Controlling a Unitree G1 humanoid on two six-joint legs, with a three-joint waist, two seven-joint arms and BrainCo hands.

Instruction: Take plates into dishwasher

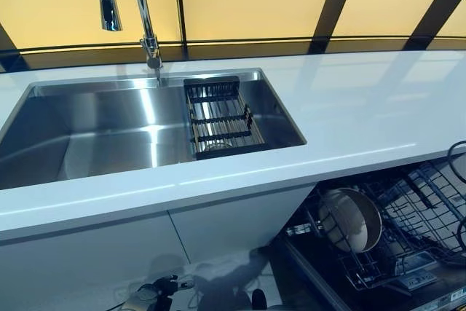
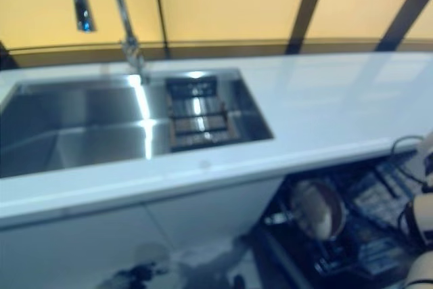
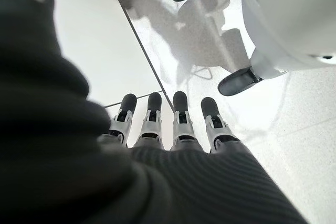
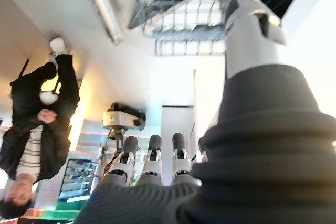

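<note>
The open dishwasher's lower rack shows at the lower right, below the counter edge. A round beige dish stands on edge in it. No other plate shows on the counter or in the sink. My left hand hangs low by the white cabinet front, fingers straight, holding nothing; it also shows in the left eye view. My right hand hangs beside the dishwasher, fingers straight and empty, with the rack past it.
A steel sink with a black drain basket and a tall faucet is set in the white counter. A person stands some way off in the right wrist view.
</note>
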